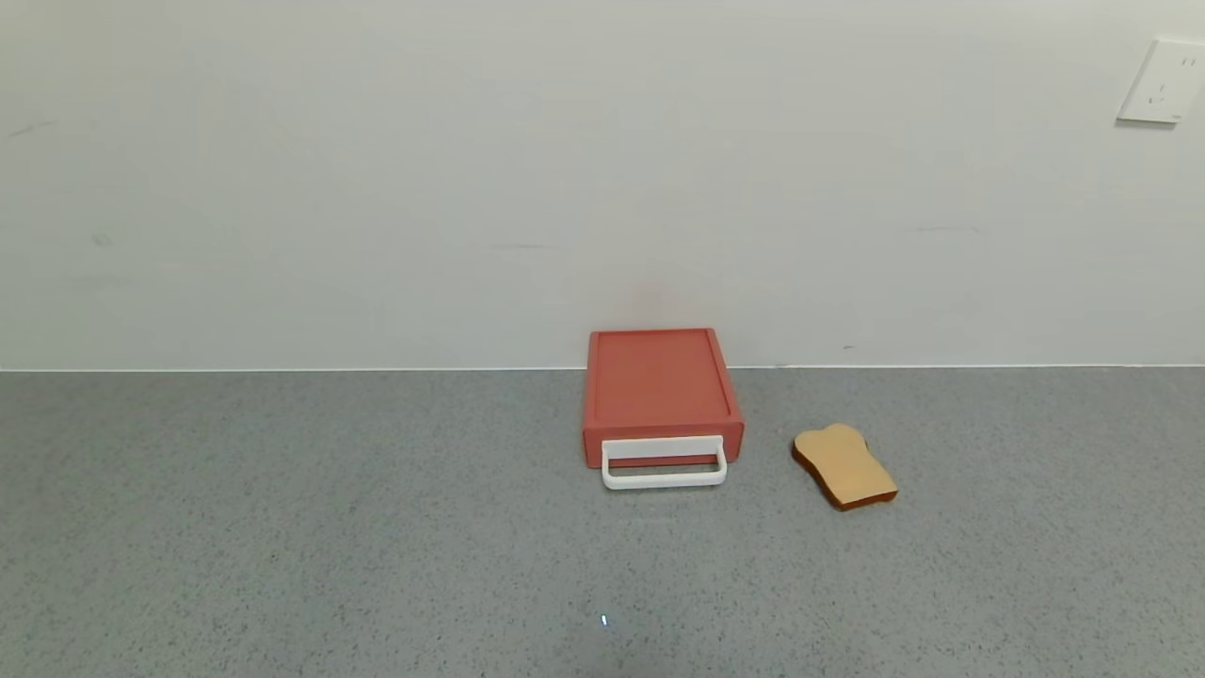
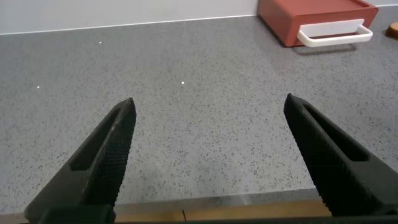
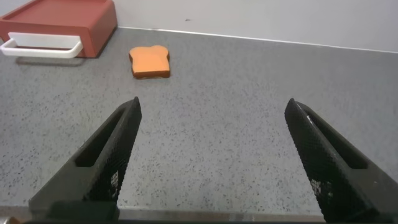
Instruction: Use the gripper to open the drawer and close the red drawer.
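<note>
Drawer [image 1: 662,395] sits shut mid-frame with its handle [image 1: 664,463] facing out for grabbing, left hand [image 2: 208,155] and right hand [image 3: 211,155] both wide, nowhere near.

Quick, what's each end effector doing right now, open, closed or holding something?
Left end effector: open, holding nothing, over bare counter away from the red drawer.
Right end effector: open, holding nothing, also back from the drawer.

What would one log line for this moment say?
drawer: closed | left gripper: open, away | right gripper: open, away | toast: beside drawer
</note>
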You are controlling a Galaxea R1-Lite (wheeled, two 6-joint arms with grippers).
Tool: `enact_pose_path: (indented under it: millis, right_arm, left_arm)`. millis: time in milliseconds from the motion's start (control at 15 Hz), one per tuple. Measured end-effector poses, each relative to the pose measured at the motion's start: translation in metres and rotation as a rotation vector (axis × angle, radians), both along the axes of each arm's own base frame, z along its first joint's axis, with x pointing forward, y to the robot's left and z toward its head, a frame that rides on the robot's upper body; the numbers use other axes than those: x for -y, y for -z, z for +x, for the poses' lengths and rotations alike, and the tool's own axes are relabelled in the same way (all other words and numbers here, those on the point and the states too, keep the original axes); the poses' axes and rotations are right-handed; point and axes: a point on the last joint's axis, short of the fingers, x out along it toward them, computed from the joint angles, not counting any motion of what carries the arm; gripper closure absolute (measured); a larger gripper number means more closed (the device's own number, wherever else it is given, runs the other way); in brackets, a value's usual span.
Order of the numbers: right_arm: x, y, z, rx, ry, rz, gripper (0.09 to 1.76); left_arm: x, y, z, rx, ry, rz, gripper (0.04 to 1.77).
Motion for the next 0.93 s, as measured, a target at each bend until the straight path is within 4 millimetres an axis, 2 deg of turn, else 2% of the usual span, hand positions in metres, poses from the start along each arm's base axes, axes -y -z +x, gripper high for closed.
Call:
enact_pose_path:
  millis: [267, 933]
  right_arm:
    - [-0.0007, 0.0079, 0.0018, -0.039, -0.032, 0.033, 0.15]
    - [-0.0006, 0.0085, 0.002, -0.04, -0.028, 0.037, 0.15]
  left_arm:
    - [-0.0001, 0.0, 0.0, 0.0, -0.002, -0.001, 0.09]
    - [0.0, 0.0, 0.0, 0.0, 0.0, -0.001, 0.09]
